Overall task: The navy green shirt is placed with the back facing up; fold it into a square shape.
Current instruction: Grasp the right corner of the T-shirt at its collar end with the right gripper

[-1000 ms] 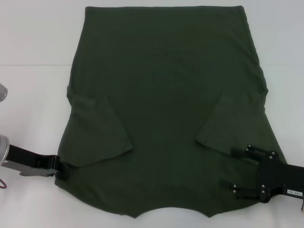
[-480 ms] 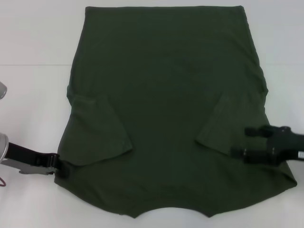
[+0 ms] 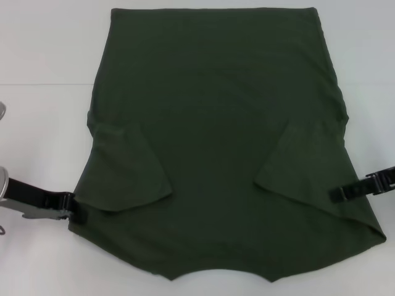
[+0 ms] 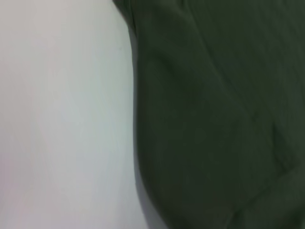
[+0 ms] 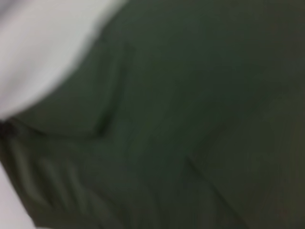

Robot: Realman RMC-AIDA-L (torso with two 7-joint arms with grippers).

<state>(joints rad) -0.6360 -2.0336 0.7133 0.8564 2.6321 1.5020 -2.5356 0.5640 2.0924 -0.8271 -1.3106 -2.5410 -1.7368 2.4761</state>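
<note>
The large dark olive-green cotton shirt [image 3: 216, 142] is spread plain side up on the white table [image 3: 43, 123], both short sleeves folded inward. Its near left edge is met by the left gripper [image 3: 77, 213], its right edge by the right gripper [image 3: 339, 193]; the left claw is pinching; whether the right one is spread or pinching cannot be told.

Shirt [image 3: 216, 123] plain dark olive green, no print on visible side. Table [image 3: 43, 74] around shirt white. Both grippers black; left arm w/ silver metal.
</note>
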